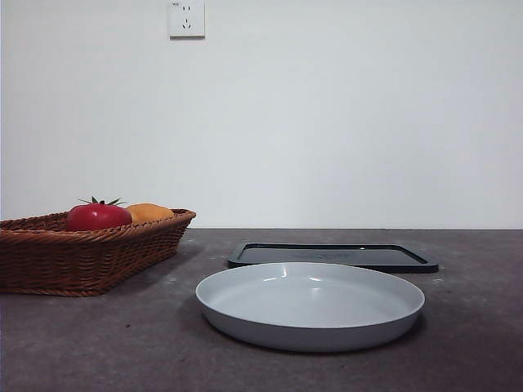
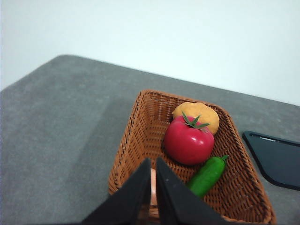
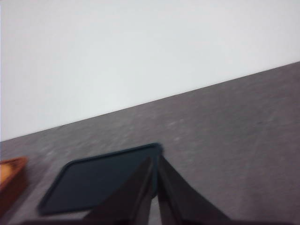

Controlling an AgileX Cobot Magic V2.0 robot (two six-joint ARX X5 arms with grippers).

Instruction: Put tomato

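Observation:
The red tomato (image 1: 97,216) (image 2: 188,140) with its green stem lies in a brown wicker basket (image 1: 49,257) (image 2: 136,140) at the left of the table. My left gripper (image 2: 153,164) hangs above the basket's near end, shut, with nothing between its jaws and apart from the tomato. In the right wrist view my right gripper (image 3: 154,161) is shut and empty, high up, short of the black tray (image 3: 93,180). Neither gripper shows in the front view.
An orange rounded fruit (image 1: 149,212) (image 2: 197,115) lies behind the tomato and a green vegetable (image 2: 206,176) beside it in the basket. A white round plate (image 1: 310,304) stands in the middle front. The flat black tray (image 1: 331,256) (image 2: 276,157) lies behind it.

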